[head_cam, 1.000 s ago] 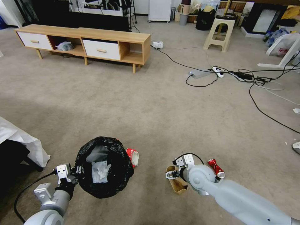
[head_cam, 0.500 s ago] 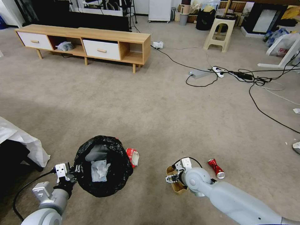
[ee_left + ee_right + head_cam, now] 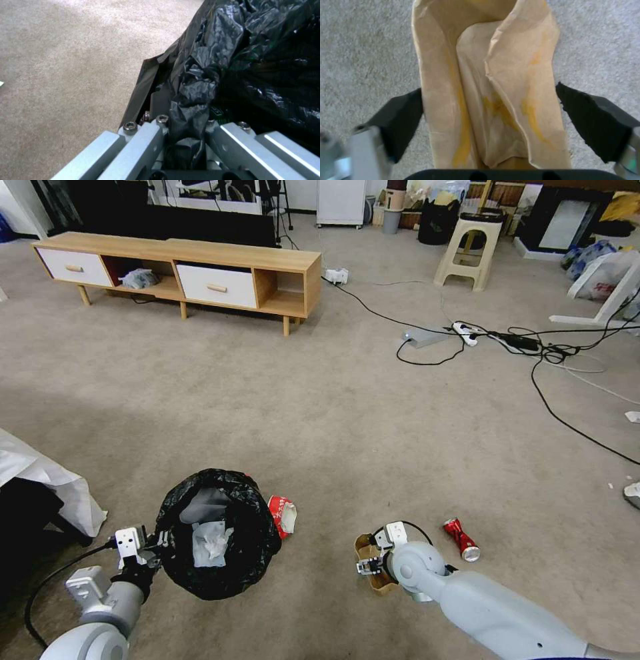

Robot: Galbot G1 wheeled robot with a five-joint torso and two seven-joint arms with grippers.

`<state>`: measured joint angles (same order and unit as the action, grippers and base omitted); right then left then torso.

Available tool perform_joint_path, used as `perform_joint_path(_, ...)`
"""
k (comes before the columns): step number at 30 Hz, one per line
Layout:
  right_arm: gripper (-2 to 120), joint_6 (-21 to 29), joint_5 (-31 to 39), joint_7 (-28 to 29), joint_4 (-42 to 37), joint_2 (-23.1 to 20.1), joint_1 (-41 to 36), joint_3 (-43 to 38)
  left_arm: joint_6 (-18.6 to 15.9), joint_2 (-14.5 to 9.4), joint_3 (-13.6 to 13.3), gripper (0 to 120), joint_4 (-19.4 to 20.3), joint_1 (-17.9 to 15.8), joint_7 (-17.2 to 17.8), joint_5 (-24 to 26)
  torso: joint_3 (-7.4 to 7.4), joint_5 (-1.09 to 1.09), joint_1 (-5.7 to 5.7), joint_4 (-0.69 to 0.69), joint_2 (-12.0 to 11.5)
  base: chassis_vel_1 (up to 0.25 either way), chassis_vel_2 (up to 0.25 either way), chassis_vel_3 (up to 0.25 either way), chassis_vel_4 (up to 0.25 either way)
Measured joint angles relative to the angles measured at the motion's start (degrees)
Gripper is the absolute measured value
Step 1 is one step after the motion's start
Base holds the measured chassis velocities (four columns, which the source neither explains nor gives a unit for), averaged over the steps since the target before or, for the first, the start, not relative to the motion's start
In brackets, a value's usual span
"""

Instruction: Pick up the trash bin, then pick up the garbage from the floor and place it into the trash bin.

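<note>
Trash bin [image 3: 217,533]: held off the carpet [image 3: 320,420] by the left gripper [image 3: 155,549], fingers pinched on the bag rim. Paper box [image 3: 490,95]: on the carpet, straddled by the right gripper [image 3: 490,117], fingers spread either side.

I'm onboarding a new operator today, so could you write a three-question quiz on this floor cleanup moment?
1. True or false: the right gripper has its jaws on either side of the paper box.
2. What does the left gripper hold? A) the can B) the black liner at the bin's rim C) a cable
3. Fill in: the crushed red can lies on the ____.

Key:
1. True; the pads flank the box on the carpet.
2. B; the bin hangs from that clamp, tissue inside, wrapper beside it.
3. carpet
</note>
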<state>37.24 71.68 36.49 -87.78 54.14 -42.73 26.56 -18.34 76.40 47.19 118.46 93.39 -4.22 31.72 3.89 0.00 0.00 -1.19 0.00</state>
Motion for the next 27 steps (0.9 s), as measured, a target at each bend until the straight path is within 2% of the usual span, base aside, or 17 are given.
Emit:
perform_joint_path(1,92,0.0,0.0,0.0,0.0,0.0,0.0,0.0,0.0,0.0,0.0,1,0.0,0.0,0.0,0.0,0.0,0.0,0.0,0.0,0.0,0.0,0.0,0.0,0.0)
perform_joint_path(4,77,0.13,0.01,0.09,0.71,0.46,0.19,0.18,0.05,-0.01,0.01,1,-0.11,-0.07,0.03,0.04,0.0,0.0,0.0,0.0,0.0,0.0,0.0,0.0,0.0)
perform_joint_path(7,70,0.22,0.0,0.14,1.07,0.65,0.31,0.23,0.08,0.0,0.03,1,-0.15,-0.08,0.03,0.05,0.0,0.0,0.0,0.0,0.0,0.0,0.0,0.0,0.0)
perform_joint_path(9,57,0.34,-0.01,0.16,1.62,0.94,0.44,0.3,0.11,0.04,0.04,1,-0.23,-0.09,0.03,0.06,0.0,0.0,0.0,0.0,0.0,0.0,0.0,0.0,0.0)
perform_joint_path(11,54,0.36,-0.07,0.16,1.89,1.13,0.49,0.32,0.12,0.09,0.04,1,-0.28,-0.12,0.03,0.06,0.0,0.0,0.0,0.0,0.0,0.0,0.0,0.0,0.0)
perform_joint_path(12,45,0.36,-0.22,0.17,2.3,1.38,0.5,0.33,0.13,0.18,0.04,1,-0.35,-0.15,0.03,0.06,0.0,0.0,0.0,0.0,0.0,0.0,0.0,0.0,0.0)
perform_joint_path(14,42,0.36,-0.28,0.19,2.5,1.51,0.52,0.34,0.14,0.21,0.04,1,-0.38,-0.17,0.03,0.06,0.0,0.0,0.0,0.0,0.0,0.0,0.0,0.0,0.0)
perform_joint_path(15,35,0.36,-0.28,0.33,2.57,1.62,0.53,0.34,0.14,0.21,0.04,1,-0.41,-0.19,0.03,0.07,0.0,0.0,0.0,0.0,0.0,0.0,0.0,0.0,0.0)
perform_joint_path(17,34,0.36,-0.28,0.37,2.58,1.64,0.53,0.34,0.14,0.21,0.05,1,-0.41,-0.21,0.03,0.07,0.0,0.0,0.0,0.0,0.0,0.0,0.0,0.0,0.0)
perform_joint_path(18,25,0.36,-0.23,0.47,2.69,1.73,0.57,0.38,0.15,0.21,0.04,1,-0.49,-0.3,0.04,0.09,0.0,0.0,0.0,0.0,0.0,0.0,0.0,0.0,0.0)
perform_joint_path(19,25,0.36,-0.23,0.47,2.69,1.73,0.57,0.38,0.15,0.21,0.04,1,-0.49,-0.3,0.04,0.09,0.0,0.0,0.0,0.0,0.0,0.0,0.0,0.0,0.0)
perform_joint_path(21,12,0.36,-0.18,0.47,3.12,1.83,0.69,0.38,0.15,0.18,0.04,1,-0.57,-0.49,0.04,0.18,0.0,0.0,0.0,0.0,0.0,0.0,0.0,0.0,0.0)
perform_joint_path(22,12,0.36,-0.18,0.47,3.12,1.83,0.69,0.38,0.15,0.18,0.04,1,-0.57,-0.49,0.04,0.18,0.0,0.0,0.0,0.0,0.0,0.0,0.0,0.0,0.0)
perform_joint_path(24,4,0.36,-0.1,0.44,3.66,2.0,0.76,0.36,0.16,0.14,0.02,1,-0.59,-0.53,0.04,0.28,0.0,0.01,0.0,0.0,0.0,0.0,0.0,0.0,0.0)
perform_joint_path(27,0,0.34,-0.03,0.39,3.83,2.08,0.87,0.34,0.15,0.13,0.0,1,-0.6,-0.54,0.05,0.35,0.0,0.0,0.0,0.0,0.0,0.0,0.0,0.0,0.0)
